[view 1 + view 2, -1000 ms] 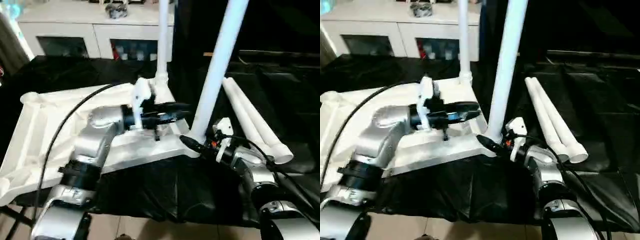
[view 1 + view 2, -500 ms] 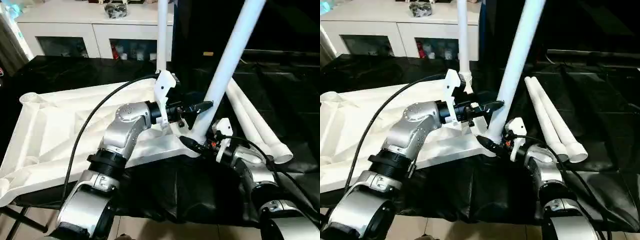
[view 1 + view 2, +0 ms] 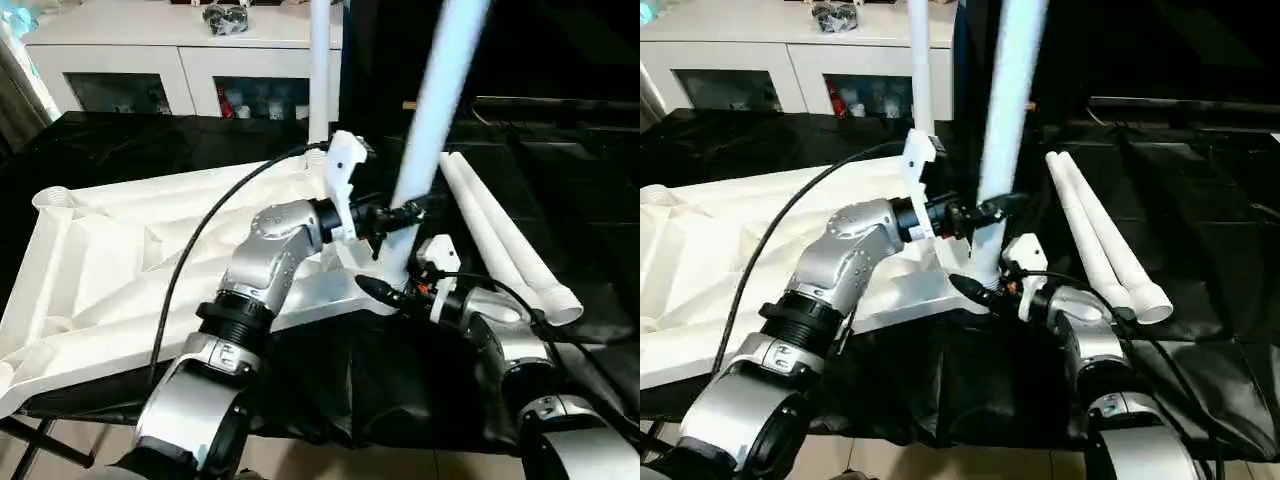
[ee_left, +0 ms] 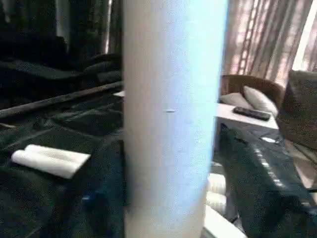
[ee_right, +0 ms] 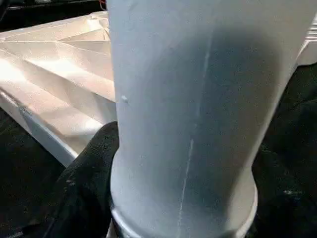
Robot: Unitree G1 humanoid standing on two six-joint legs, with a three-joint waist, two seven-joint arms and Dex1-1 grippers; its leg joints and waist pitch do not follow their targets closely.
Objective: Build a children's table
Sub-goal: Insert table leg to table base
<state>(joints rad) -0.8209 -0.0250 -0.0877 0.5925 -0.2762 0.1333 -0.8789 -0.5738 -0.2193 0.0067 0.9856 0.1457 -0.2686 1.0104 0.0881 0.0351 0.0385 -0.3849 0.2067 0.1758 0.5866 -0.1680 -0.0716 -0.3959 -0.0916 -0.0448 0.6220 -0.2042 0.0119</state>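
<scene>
One tabletop [image 3: 120,270], four legs [image 3: 505,235]

Smooth white plastic tabletop [image 3: 110,260], matt white tube leg [image 3: 430,130], glossy black cloth [image 3: 400,380], silver metal forearm [image 3: 265,260]

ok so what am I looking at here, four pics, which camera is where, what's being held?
It is a humanoid robot with two silver arms, each ending in a two-finger black gripper. The two wide pictures come from a stereo camera on its head, looking down over the arms. The two close-ups come from cameras on the wrists, both right up against a white tube. On the black cloth lies a white tabletop, underside up. A far leg stands in one corner socket. The near leg stands in another; the right gripper grips its base and the left gripper is at it higher up. Two spare legs lie on the cloth. Behind stands a white cabinet.
</scene>
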